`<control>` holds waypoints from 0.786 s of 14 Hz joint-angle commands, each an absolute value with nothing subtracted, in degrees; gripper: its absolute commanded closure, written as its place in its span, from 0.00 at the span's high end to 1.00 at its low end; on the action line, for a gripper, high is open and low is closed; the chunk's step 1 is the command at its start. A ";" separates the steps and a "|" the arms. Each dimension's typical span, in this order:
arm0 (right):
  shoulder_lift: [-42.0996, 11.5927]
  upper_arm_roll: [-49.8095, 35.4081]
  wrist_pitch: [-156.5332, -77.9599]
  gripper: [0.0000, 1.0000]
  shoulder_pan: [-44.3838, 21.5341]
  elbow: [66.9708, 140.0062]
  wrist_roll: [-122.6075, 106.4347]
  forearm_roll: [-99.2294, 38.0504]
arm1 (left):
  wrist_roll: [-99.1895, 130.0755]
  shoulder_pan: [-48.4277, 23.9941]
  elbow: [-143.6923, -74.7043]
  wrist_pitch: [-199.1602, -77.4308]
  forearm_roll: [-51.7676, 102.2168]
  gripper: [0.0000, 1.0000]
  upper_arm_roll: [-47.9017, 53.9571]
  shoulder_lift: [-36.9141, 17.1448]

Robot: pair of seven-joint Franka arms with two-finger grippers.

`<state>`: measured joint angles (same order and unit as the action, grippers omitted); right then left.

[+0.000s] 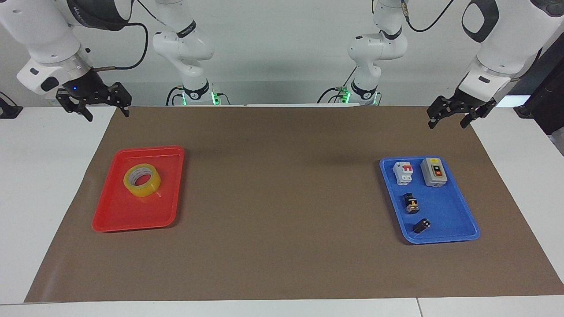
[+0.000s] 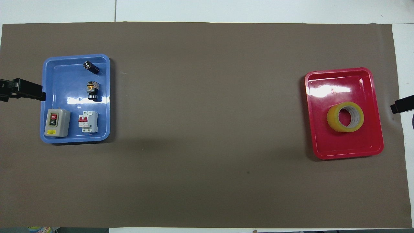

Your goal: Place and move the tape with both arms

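Observation:
The yellow tape (image 1: 150, 187) lies flat in the red tray (image 1: 128, 215), in the half nearer to the robots; it also shows in the overhead view (image 2: 332, 120). My right gripper (image 1: 109, 116) is open and empty, raised over the mat's corner at the right arm's end, apart from the tray. In the overhead view only its tip (image 2: 401, 105) shows beside the red tray (image 2: 346, 145). My left gripper (image 1: 447, 125) is open and empty, raised over the mat's edge near the blue tray (image 1: 445, 211), and waits. It shows in the overhead view (image 2: 32, 92) too.
The blue tray (image 2: 64, 74) at the left arm's end holds a grey switch box (image 2: 57, 122), a white and red breaker (image 2: 88, 121) and two small black components (image 2: 92, 91). A brown mat (image 1: 282, 198) covers the table between the trays.

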<state>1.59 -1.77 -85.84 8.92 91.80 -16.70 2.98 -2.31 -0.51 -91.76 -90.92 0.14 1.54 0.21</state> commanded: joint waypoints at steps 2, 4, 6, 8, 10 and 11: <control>2.37 -1.23 -85.34 1.00 2.91 92.81 -8.92 4.39 | -2.81 -0.18 -92.55 -90.35 1.23 1.00 1.14 1.32; 2.37 -1.06 -85.60 1.00 2.64 93.16 -7.47 4.31 | -2.81 -0.18 -92.55 -90.35 1.23 1.00 1.14 1.32; 2.37 0.78 -85.78 1.00 2.55 92.99 -7.56 3.78 | -2.81 -0.18 -92.55 -90.35 1.23 1.00 1.14 1.32; 2.37 1.67 -85.43 1.00 3.25 93.08 -7.65 3.69 | -2.81 -0.18 -92.55 -90.35 1.23 1.00 1.14 1.32; 2.02 3.77 -85.78 1.00 2.47 92.20 -8.17 3.08 | -2.81 -0.18 -92.55 -90.35 1.23 1.00 1.14 1.32; 1.93 3.78 -85.52 1.00 2.46 91.59 -8.17 2.82 | -2.81 -0.18 -92.55 -90.26 1.23 1.00 1.14 1.32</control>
<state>1.59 3.49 -85.56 2.68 91.98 -7.84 3.42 -2.31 -0.41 -91.76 -90.92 0.14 1.39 0.21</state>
